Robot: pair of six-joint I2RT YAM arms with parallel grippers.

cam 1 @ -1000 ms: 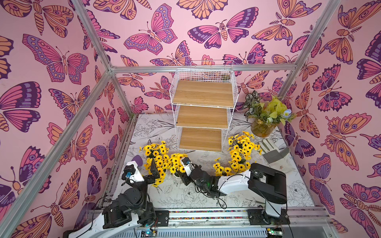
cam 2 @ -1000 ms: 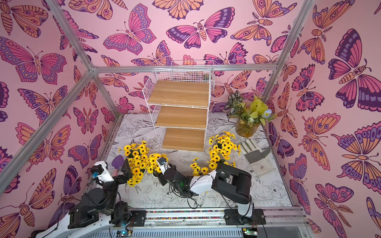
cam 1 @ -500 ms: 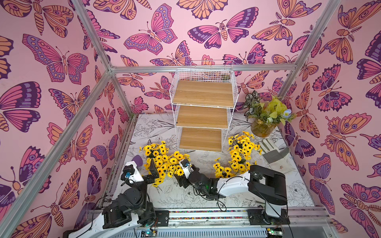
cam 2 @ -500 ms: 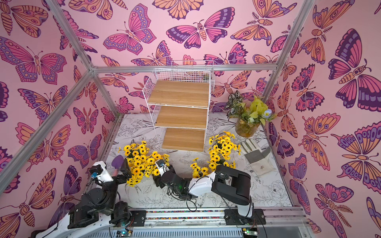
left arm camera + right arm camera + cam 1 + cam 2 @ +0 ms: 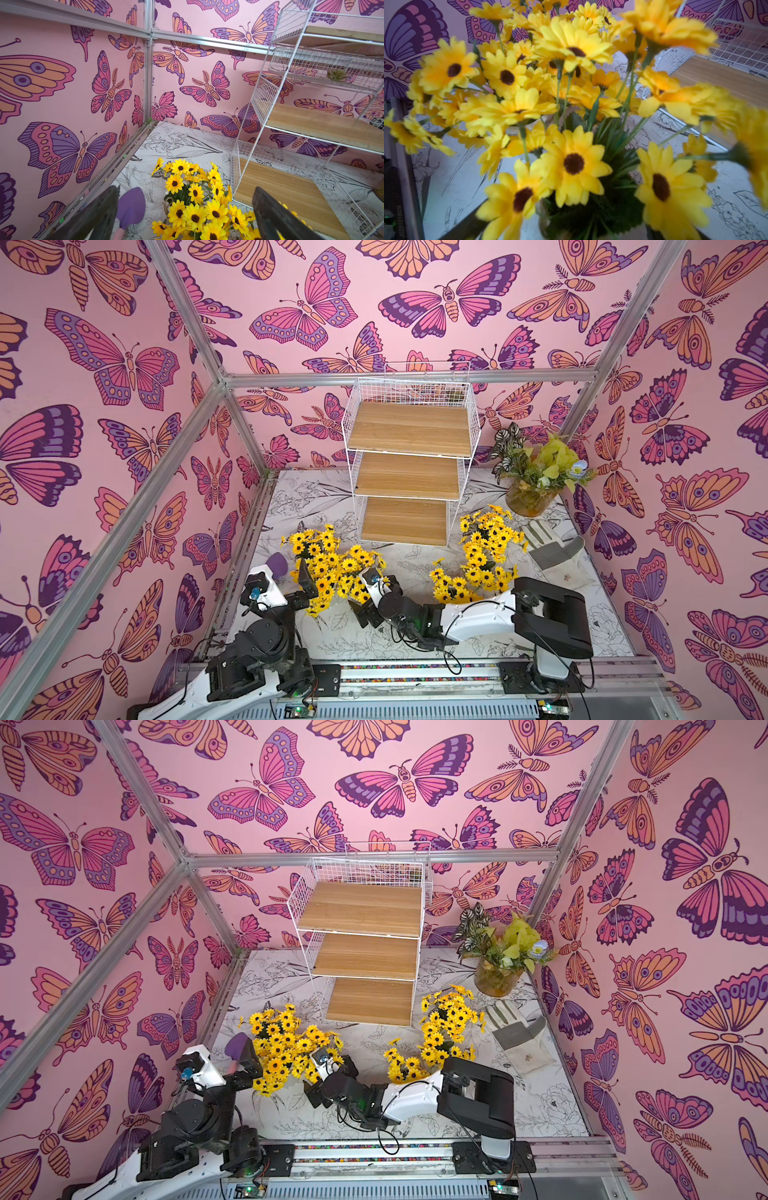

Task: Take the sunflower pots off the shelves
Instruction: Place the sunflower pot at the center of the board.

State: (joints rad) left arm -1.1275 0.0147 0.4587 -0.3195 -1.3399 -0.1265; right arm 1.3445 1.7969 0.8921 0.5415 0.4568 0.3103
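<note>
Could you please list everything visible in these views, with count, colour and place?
shelves: one, white wire with three bare wooden boards, back centre.
sunflower pots: yellow, two clusters on the table before the shelves, left and right; pots mostly hidden, count unclear.
vase: one, amber with green leaves, right of shelves.
glove: one, white-grey, before the vase.
trowel: one, purple, near left wall.
table: one, white, floral line drawings.
left gripper: black, open, at left cluster.
right gripper: black, at left cluster too; jaws open.
</note>
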